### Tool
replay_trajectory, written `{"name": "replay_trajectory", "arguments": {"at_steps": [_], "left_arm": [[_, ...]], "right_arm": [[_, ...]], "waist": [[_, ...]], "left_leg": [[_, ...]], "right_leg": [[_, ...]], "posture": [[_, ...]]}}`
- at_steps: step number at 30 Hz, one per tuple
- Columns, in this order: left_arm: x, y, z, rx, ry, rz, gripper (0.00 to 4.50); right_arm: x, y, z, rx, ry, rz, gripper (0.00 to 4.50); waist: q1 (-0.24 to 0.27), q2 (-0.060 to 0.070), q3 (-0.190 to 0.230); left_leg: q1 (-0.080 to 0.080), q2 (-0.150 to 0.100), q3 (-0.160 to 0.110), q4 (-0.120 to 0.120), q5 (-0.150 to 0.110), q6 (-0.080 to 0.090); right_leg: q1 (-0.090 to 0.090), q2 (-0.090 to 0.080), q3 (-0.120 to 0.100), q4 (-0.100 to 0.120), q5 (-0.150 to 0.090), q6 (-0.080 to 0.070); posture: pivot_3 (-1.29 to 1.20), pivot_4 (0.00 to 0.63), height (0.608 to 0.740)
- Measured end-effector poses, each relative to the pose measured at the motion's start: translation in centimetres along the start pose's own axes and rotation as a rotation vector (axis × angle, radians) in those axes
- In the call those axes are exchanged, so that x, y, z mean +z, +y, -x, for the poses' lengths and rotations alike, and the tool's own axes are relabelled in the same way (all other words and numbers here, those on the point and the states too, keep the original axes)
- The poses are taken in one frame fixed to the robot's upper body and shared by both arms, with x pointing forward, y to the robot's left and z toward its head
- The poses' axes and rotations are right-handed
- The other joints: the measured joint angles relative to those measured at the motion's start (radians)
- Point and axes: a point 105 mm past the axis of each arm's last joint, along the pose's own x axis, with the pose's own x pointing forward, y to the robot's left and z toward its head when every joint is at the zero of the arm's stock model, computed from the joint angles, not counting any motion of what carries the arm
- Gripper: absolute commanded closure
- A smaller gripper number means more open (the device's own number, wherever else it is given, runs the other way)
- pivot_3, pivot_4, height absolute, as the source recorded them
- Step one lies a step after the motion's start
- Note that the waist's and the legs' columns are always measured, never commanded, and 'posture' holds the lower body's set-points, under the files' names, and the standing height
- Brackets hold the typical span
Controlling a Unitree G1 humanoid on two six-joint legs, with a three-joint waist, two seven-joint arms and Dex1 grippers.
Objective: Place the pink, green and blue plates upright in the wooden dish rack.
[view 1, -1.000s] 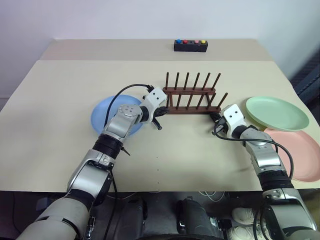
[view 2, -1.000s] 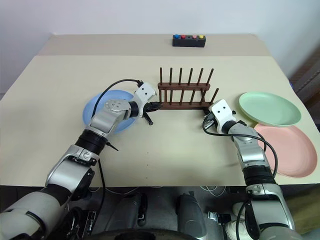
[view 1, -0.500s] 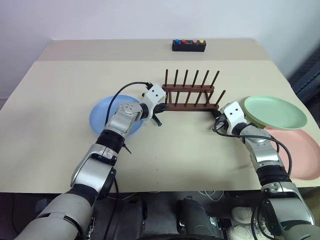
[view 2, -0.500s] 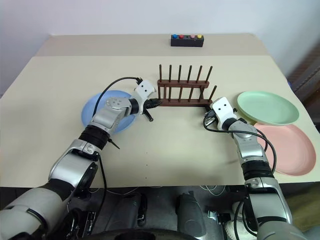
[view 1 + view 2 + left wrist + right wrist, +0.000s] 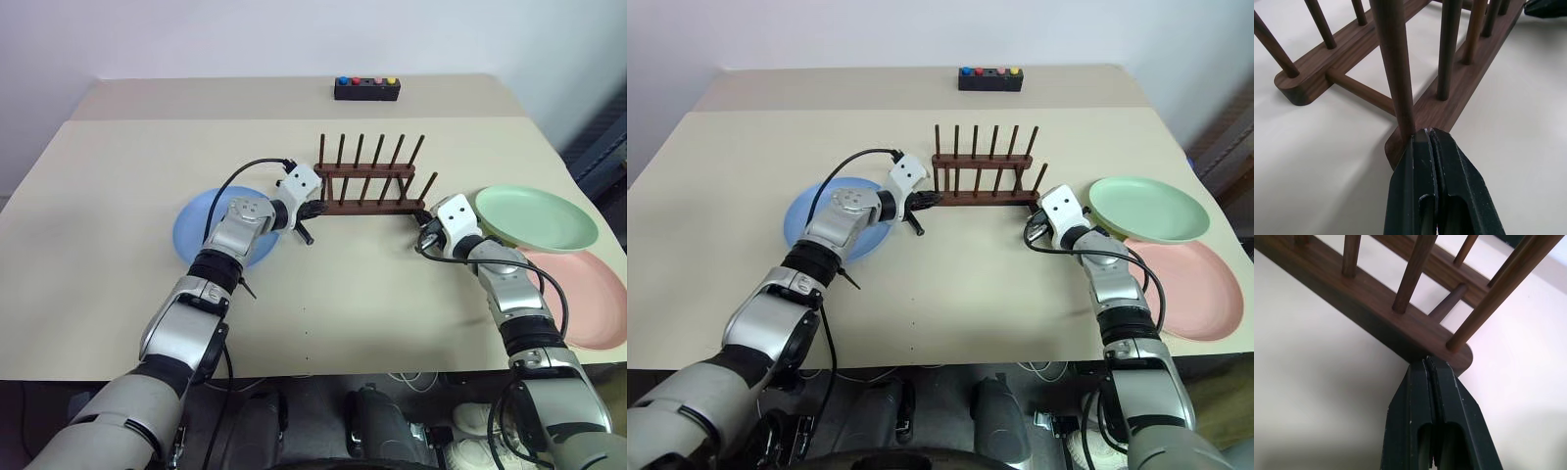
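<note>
Beige tabletop (image 5: 392, 323) fills most of the head views, with a pale wall behind it along the upper edge of the frame.

At centre frame the left gripper (image 5: 312, 210) has its two black fingers pressed together, holding nothing; in the left wrist view its closed tips (image 5: 1425, 142) sit against the rounded end of the near rail of the wooden dish rack (image 5: 370, 191), right at the foot of the end peg. The right gripper (image 5: 425, 223), right of centre, is likewise pressed shut and empty; in the right wrist view its tips (image 5: 1427, 364) meet the opposite rounded end of the same near rail. So the rack lies between the two grippers, one at each end of its front rail, in the upper middle of the frame. It stands flat on the table, its pegs upright, with no plate in it.

Left of centre, the blue plate (image 5: 194, 235) lies flat on the table, partly covered by the left forearm. At the right side, the green plate (image 5: 537, 217) lies flat just beyond the right wrist, and the pink plate (image 5: 593, 299) lies flat below it at the right edge, its rim tucked under the green one's edge.

Near the top centre, well apart from the rack, sits a small black box with coloured buttons (image 5: 366, 89).
</note>
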Motion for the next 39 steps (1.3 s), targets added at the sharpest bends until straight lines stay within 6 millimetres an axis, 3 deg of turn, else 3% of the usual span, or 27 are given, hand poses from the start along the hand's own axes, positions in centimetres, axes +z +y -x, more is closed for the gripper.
{"name": "replay_trajectory", "arguments": {"at_steps": [13,16,19,23,28,29,32,36,38,39], "left_arm": [[0.2,0.0,-0.1,0.002,-0.008,0.015,4.49],[1.4,0.3,0.5,-0.008,-0.048,0.075,4.49],[2.8,1.0,3.2,-0.019,-0.089,0.113,4.49],[3.4,1.3,7.2,-0.028,-0.098,0.215,4.49],[3.9,-2.7,11.0,-0.234,-0.077,0.203,4.49],[4.1,-3.3,11.3,-0.26,-0.086,0.2,4.24],[5.1,-2.2,12.8,-0.283,-0.163,0.298,3.25],[7.7,0.1,16.2,-0.283,-0.293,0.316,1.17],[7.3,0.0,16.5,-0.298,-0.301,0.312,0.14],[6.8,0.1,16.5,-0.298,-0.298,0.32,0.0]], "right_arm": [[0.4,0.5,-0.3,0.038,-0.025,-0.042,4.5],[1.5,0.5,0.1,0.05,-0.084,-0.092,4.5],[3.8,1.0,1.6,0.106,-0.191,-0.129,4.5],[4.5,1.1,3.4,0.143,-0.215,-0.156,4.5],[5.7,0.9,4.4,0.164,-0.233,-0.188,4.5],[6.0,0.7,4.6,0.167,-0.235,-0.19,4.5],[7.6,0.8,5.2,0.211,-0.284,-0.221,3.68],[10.2,1.2,6.6,0.296,-0.369,-0.26,1.66],[10.1,0.9,6.6,0.273,-0.358,-0.262,0.65],[10.1,0.7,6.6,0.266,-0.351,-0.259,0.19]], "waist": [[0.0,0.0,0.0],[0.0,0.0,0.0],[-0.006,0.0,0.0],[-0.001,0.0,0.0],[0.0,0.0,0.0],[0.001,0.0,0.0],[0.002,0.0,0.001],[-0.001,0.0,0.0],[0.001,0.0,0.0],[0.002,0.0,0.0]], "left_leg": [[0.0,0.0,0.0,0.0,0.0,0.0],[-0.001,0.0,0.0,0.0,0.0,0.0],[-0.001,0.002,-0.001,-0.002,0.0,0.0],[-0.001,0.003,-0.001,0.0,0.0,-0.001],[0.0,0.004,-0.001,-0.001,0.0,-0.001],[0.0,0.004,-0.001,-0.001,0.0,-0.001],[0.0,0.004,-0.001,0.0,0.0,-0.001],[0.0,0.004,-0.001,-0.001,0.0,0.0],[0.0,0.004,0.0,-0.001,0.0,0.0],[0.0,0.003,0.0,-0.001,0.0,0.0]], "right_leg": [[0.0,0.0,0.0,0.0,0.0,0.0],[-0.001,0.0,0.0,0.0,0.0,0.0],[-0.002,0.0,0.001,0.0,0.0,0.0],[-0.001,0.0,0.001,0.001,0.0,0.0],[-0.001,0.0,0.003,0.0,0.001,0.0],[-0.001,0.0,0.003,0.0,0.001,0.0],[-0.001,0.001,0.002,0.001,0.001,-0.001],[-0.001,0.002,0.002,-0.001,0.001,-0.001],[-0.001,0.001,0.003,-0.001,0.001,-0.001],[-0.001,0.001,0.003,-0.001,0.001,-0.001]], "posture": [[0.0,0.15,0.74],[0.0,0.15,0.74],[0.0,0.15,0.74],[0.0,0.15,0.74],[0.0,0.15,0.74],[0.0,0.15,0.74],[0.0,0.15,0.74],[0.0,0.15,0.74],[0.0,0.15,0.74],[0.0,0.15,0.74]]}}
